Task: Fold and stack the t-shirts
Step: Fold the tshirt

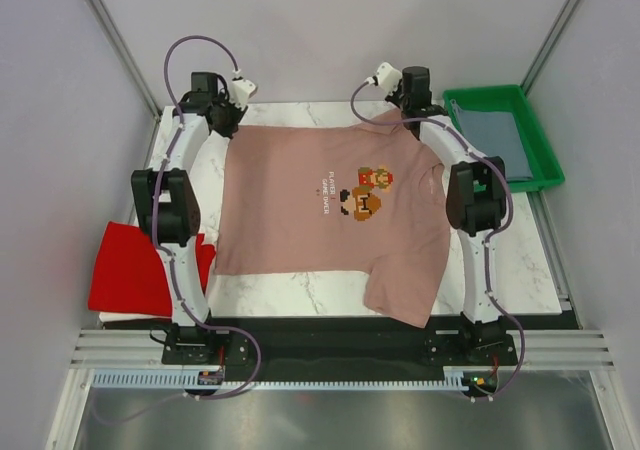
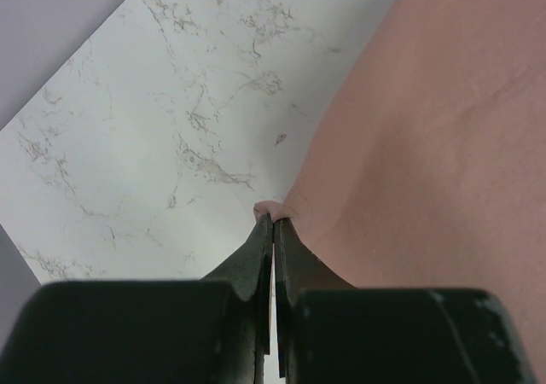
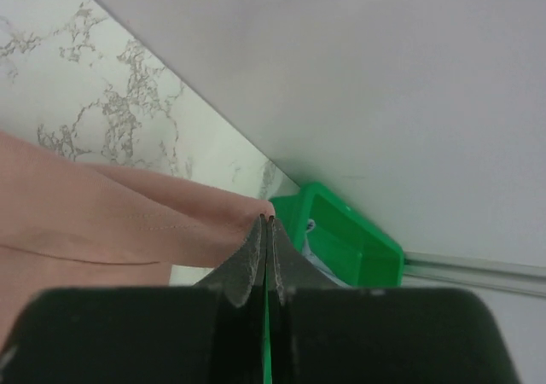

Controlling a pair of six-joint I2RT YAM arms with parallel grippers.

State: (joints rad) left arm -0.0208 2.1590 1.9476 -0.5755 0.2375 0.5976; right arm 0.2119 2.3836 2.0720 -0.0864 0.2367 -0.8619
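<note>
Dusty-pink t-shirt (image 1: 300, 220) spread graphic-up on marble table (image 1: 290, 295). Left gripper (image 2: 273, 220) clamped on its corner at table's far left; right gripper (image 3: 267, 219) clamped on corner at far right. Red t-shirt (image 1: 130, 270) overhangs table's left edge; grey-blue t-shirt (image 1: 495, 135) in green tray (image 1: 548, 165) past table's far-right corner.

This looks like a robot lab. Two robot arms (image 1: 175, 210) are bolted to a metal rail (image 1: 340, 350) by a marble-look table (image 1: 290, 295), with plain pale walls (image 1: 60, 120) close around.
</note>
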